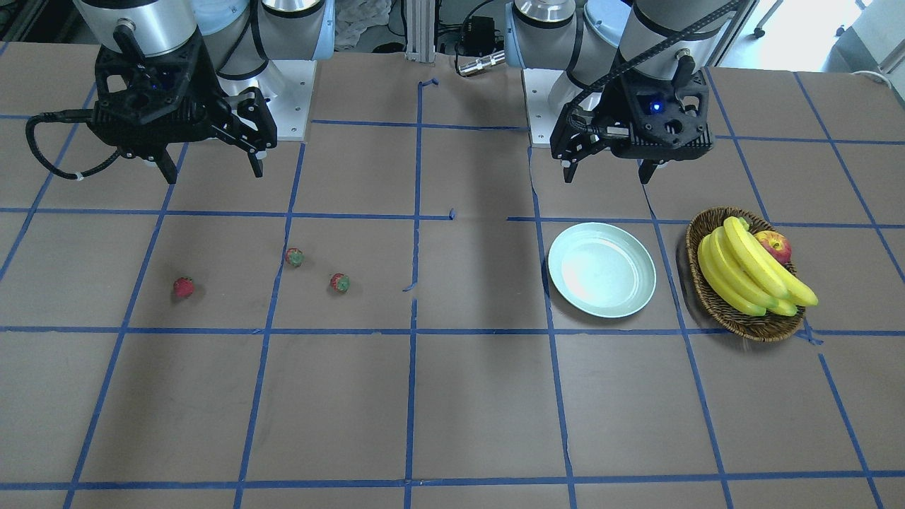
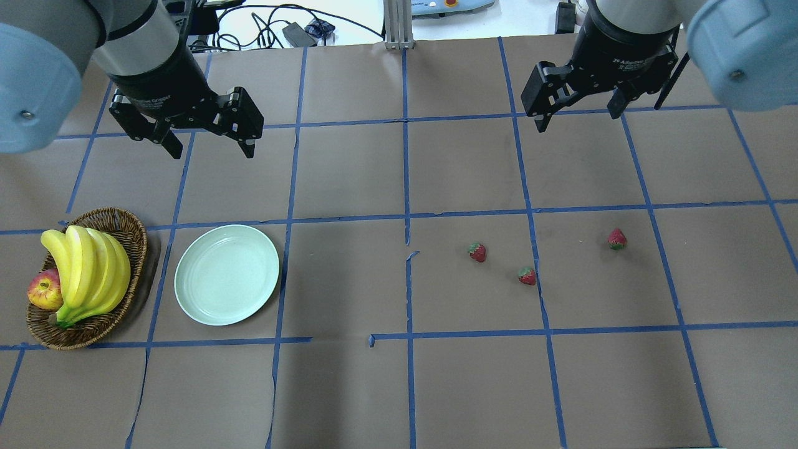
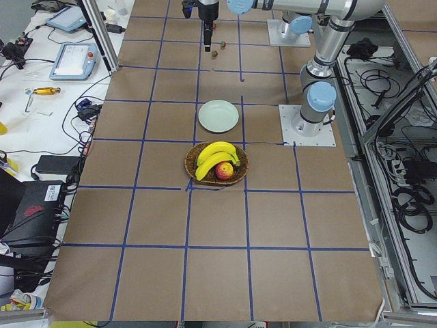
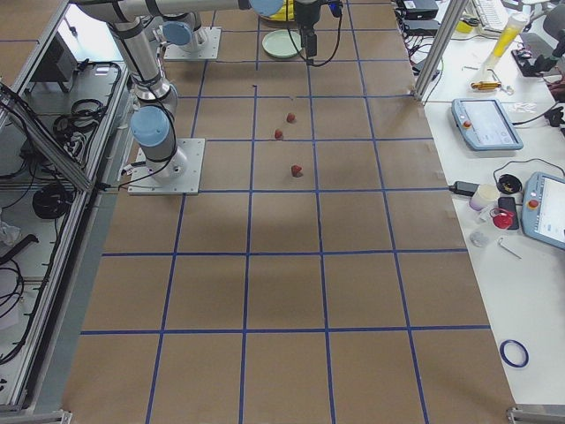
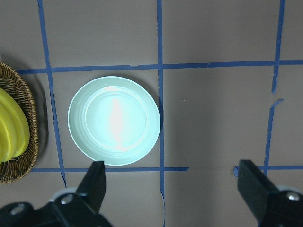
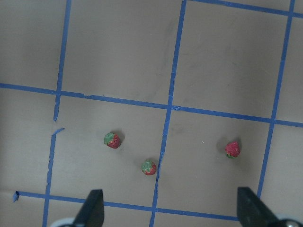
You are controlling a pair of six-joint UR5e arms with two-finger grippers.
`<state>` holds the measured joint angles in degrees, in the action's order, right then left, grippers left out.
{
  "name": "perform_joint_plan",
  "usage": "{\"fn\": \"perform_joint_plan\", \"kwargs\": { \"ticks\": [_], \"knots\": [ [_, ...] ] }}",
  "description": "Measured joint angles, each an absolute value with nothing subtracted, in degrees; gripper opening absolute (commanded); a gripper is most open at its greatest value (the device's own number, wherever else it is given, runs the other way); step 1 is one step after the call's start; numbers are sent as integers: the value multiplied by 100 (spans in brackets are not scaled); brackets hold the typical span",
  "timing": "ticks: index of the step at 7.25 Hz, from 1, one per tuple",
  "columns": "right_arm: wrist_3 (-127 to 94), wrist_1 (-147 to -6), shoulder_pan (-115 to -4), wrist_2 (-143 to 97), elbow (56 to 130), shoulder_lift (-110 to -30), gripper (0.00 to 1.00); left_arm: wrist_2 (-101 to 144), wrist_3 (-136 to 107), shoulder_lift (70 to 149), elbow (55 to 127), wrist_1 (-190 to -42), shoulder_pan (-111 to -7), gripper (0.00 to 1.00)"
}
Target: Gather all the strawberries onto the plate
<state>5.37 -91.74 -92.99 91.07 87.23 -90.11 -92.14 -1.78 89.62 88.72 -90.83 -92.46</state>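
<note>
Left gripper (image 2: 212,149) and right gripper (image 2: 576,118) spread wide, empty. Strawberries (image 2: 527,275) scattered beneath right; plate (image 2: 226,274) beneath left, bare. Descend straight, straddle one berry centrally; berries possibly lie sideways.

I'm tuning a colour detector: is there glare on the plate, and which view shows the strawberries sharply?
Left wrist view: a white glare streak down the middle of the plate. Front-facing view: a softer sheen across its centre. Right wrist view: the strawberries are sharp and evenly lit. Side views: they are mere specks.
</note>
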Motion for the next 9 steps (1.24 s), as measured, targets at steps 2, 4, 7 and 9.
{"fn": "perform_joint_plan", "kwargs": {
  "ticks": [2,4,7,9],
  "knots": [
    [536,-9168,-9299,9106,8715,-8990,100,-9215,-174,8958,8876,-9087,-9252,100],
    [551,-9146,-9194,9265,8757,-8937,100,-9223,-170,8958,8885,-9088,-9254,100],
    [655,-9234,-7959,9387,9027,-8659,100,-9201,-175,8970,8930,-9088,-9255,100],
    [1098,-10573,-7462,9281,10136,-8526,100,-9194,-176,8974,8996,-9088,-9261,100]
  ]
}}
